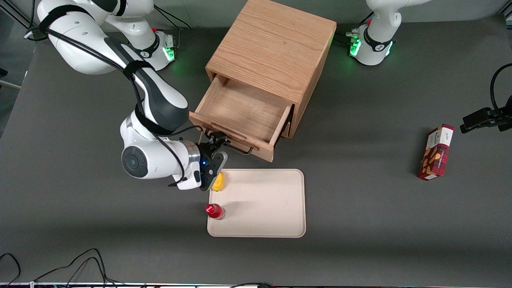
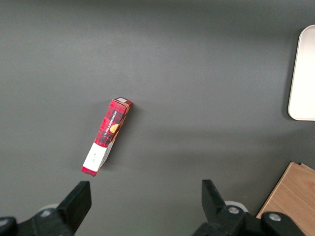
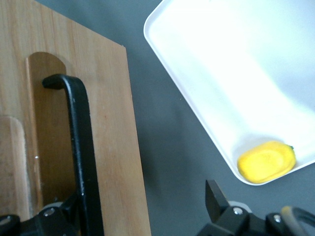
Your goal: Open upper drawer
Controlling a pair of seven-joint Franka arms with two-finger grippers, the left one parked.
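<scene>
Nearest the front camera, a cream tray (image 1: 260,224) lies on the table before the upper drawer (image 1: 244,110), pulled well out of its cabinet (image 1: 276,52), where the tool (image 1: 214,142) sits at the black handle (image 3: 81,147) (fingers spread, it seems, one beside the bar).

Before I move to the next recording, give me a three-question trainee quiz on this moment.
1. True or false: the upper drawer is shut.
2. Which lies on the tray next to the end effector? A) red box B) yellow fruit C) spoon
3. Fill in: the end effector is at the drawer's black ____.

Key: 1 false, it is pulled out and looks empty. 2 B, the yellow fruit. 3 handle.
</scene>
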